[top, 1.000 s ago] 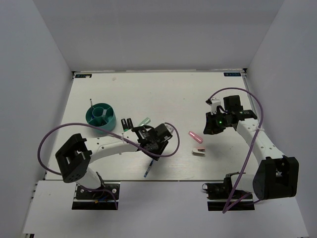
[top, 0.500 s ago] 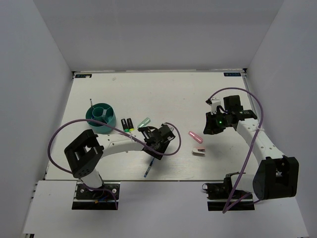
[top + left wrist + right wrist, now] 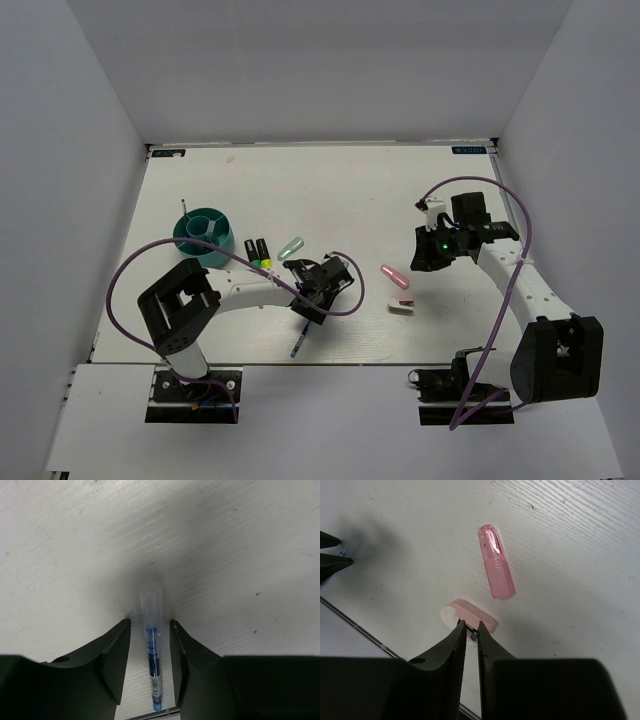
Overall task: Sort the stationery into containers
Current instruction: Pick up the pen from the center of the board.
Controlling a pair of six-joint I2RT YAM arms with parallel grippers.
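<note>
My left gripper [image 3: 311,303] is open and low over a thin blue pen [image 3: 299,338] on the table. In the left wrist view the pen [image 3: 152,650] lies lengthwise between the two fingers [image 3: 112,650], with a gap on each side. My right gripper [image 3: 430,252] is shut and empty, held above the table. Past its tips in the right wrist view lie the pink-and-white block [image 3: 470,614] and the pink marker [image 3: 496,562]. The teal holder [image 3: 190,240] stands at the left, with a thin stick upright at its rim.
Two black markers [image 3: 256,250] and a pale green marker [image 3: 291,246] lie between the holder and my left gripper. The pink marker [image 3: 394,275] and the block [image 3: 400,307] lie mid-table. The table's front edge runs just below the pen.
My left arm's elbow has swung in to the right and its gripper has shifted a little right, onto the pen. The right arm has not moved.
</note>
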